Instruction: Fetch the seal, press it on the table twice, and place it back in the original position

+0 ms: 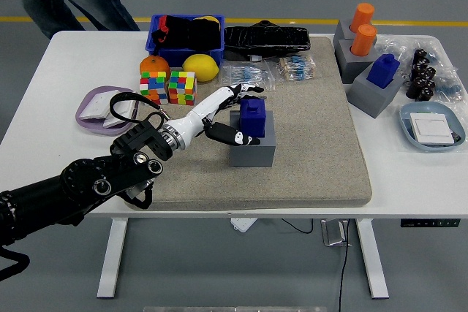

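Reaching in from the lower left of the frame, my left hand point(232, 113) sits just left of the blue seal point(253, 117), fingers point(245, 90) spread above and thumb low, bracketing it without clamping, as far as I can tell. That loose cage suits a block seated upright in its grey holder point(252, 146) at the centre of the tan mat point(322, 144). It looks small, boxy and deep blue.

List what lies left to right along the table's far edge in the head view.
Blue plastic bin → black bag → two orange cylinders on grey blocks.
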`<control>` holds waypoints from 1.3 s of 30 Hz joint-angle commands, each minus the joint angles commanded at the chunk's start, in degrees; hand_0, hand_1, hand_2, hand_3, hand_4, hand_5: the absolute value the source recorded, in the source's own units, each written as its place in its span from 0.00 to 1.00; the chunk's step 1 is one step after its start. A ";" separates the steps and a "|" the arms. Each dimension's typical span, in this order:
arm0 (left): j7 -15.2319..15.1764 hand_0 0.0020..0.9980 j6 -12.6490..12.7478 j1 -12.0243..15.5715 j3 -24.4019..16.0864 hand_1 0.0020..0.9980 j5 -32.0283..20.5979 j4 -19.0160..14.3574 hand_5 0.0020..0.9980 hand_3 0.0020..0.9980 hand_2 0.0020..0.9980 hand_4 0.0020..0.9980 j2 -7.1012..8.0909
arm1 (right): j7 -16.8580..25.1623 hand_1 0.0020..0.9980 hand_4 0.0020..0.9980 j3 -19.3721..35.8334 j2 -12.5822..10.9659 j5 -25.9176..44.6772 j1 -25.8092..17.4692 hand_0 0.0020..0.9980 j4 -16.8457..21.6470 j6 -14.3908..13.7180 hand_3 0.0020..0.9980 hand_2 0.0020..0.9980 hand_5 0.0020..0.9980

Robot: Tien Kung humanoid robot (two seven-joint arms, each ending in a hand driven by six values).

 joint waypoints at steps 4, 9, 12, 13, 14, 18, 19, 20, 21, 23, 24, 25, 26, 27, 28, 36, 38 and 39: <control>-0.40 0.92 -0.35 0.11 -0.50 0.93 -0.48 0.13 0.00 0.92 0.87 1.00 0.07 | 0.00 0.79 0.87 -0.01 -0.02 -0.01 0.00 0.87 0.00 0.01 0.76 0.79 0.52; -1.54 0.94 -1.05 0.27 -1.85 0.96 -2.01 0.11 0.07 0.97 0.94 1.00 0.33 | -0.01 0.79 0.87 -0.09 0.03 0.01 -0.05 0.87 -0.04 0.03 0.76 0.79 0.52; -1.95 0.94 -2.14 0.46 -3.43 0.96 -2.95 0.05 0.07 0.97 0.94 1.00 0.74 | -0.01 0.79 0.87 -0.13 0.02 0.00 -0.12 0.87 -0.07 0.05 0.76 0.79 0.52; -1.95 0.98 -2.68 0.54 -4.06 1.00 -3.10 -0.02 0.27 1.00 1.00 1.00 1.00 | -0.01 0.79 0.87 -0.18 -0.01 0.00 -0.14 0.87 -0.07 0.06 0.76 0.79 0.52; -1.92 0.98 -3.00 0.58 -4.41 1.00 -3.17 -0.06 0.27 1.00 1.00 1.00 1.15 | 0.00 0.79 0.87 -0.20 -0.03 0.00 -0.16 0.87 -0.06 0.06 0.76 0.79 0.52; -1.13 0.98 -5.18 1.00 -7.29 1.00 -3.32 -0.65 0.27 1.00 1.00 1.00 2.52 | 0.01 0.79 0.87 -0.20 -0.14 -0.03 -0.08 0.87 -0.07 0.05 0.76 0.79 0.52; -0.99 0.98 -5.33 1.06 -7.72 1.00 -3.18 -0.81 0.40 1.00 1.00 1.00 2.80 | 0.01 0.79 0.87 -0.17 -0.14 -0.04 -0.08 0.87 -0.08 0.05 0.76 0.79 0.52; -0.72 0.98 -5.48 1.19 -8.39 1.00 -2.72 -1.14 0.40 1.00 1.00 1.00 3.29 | 0.01 0.79 0.87 -0.15 -0.17 -0.05 -0.09 0.87 -0.07 0.06 0.76 0.79 0.52; -0.49 0.98 -5.58 1.29 -8.98 1.00 -2.34 -1.42 0.40 1.00 1.00 1.00 3.70 | 0.02 0.79 0.87 -0.14 -0.20 -0.05 -0.09 0.87 -0.05 0.06 0.76 0.79 0.52; -0.25 0.98 -5.56 1.70 -10.69 1.00 -1.80 -2.71 0.40 1.00 1.00 1.00 5.20 | 0.01 0.79 0.87 -0.06 -0.30 -0.08 -0.09 0.87 -0.10 0.05 0.76 0.79 0.52; -0.14 0.98 -5.58 1.86 -11.44 1.00 -1.55 -3.23 0.40 1.00 1.00 1.00 5.85 | 0.01 0.79 0.87 -0.03 -0.34 -0.11 -0.09 0.87 -0.11 0.05 0.76 0.79 0.52; -0.13 0.98 -5.53 2.04 -12.22 1.00 -1.34 -3.69 0.44 1.00 1.00 1.00 6.57 | 0.00 0.79 0.87 -0.04 -0.38 -0.11 -0.09 0.87 -0.13 0.05 0.76 0.79 0.52; -0.13 0.98 -5.49 2.18 -12.84 1.00 -1.09 -3.95 0.44 1.00 1.00 1.00 7.09 | -0.01 0.79 0.87 -0.07 -0.42 -0.11 -0.08 0.87 -0.14 0.05 0.76 0.79 0.52; -0.03 0.98 -5.51 2.39 -13.74 1.00 -0.80 -4.07 0.44 1.00 1.00 1.00 7.90 | -0.01 0.79 0.87 -0.11 -0.47 -0.12 -0.05 0.87 -0.14 0.04 0.76 0.79 0.52; 0.10 0.98 -5.54 2.51 -14.33 1.00 -0.66 -4.05 0.44 1.00 1.00 1.00 8.46 | -0.01 0.79 0.87 -0.13 -0.50 -0.11 -0.02 0.87 -0.13 0.04 0.76 0.79 0.52; -0.04 0.96 -3.00 2.82 -16.23 0.97 -1.63 -0.90 0.41 0.97 0.97 1.00 12.41 | -0.07 0.79 0.87 -0.32 -0.73 0.07 0.22 0.87 -0.08 -0.14 0.76 0.79 0.52; -0.04 0.91 -2.75 2.98 -16.75 0.92 -1.85 0.07 0.25 0.91 0.90 0.98 13.02 | -0.09 0.78 0.87 -0.32 -0.75 0.09 0.22 0.87 -0.10 -0.19 0.76 0.79 0.52; -0.07 0.91 -2.60 3.08 -17.01 0.92 -1.96 0.51 0.25 0.91 0.90 0.98 13.30 | -0.10 0.78 0.87 -0.31 -0.75 0.11 0.19 0.87 -0.09 -0.22 0.76 0.79 0.52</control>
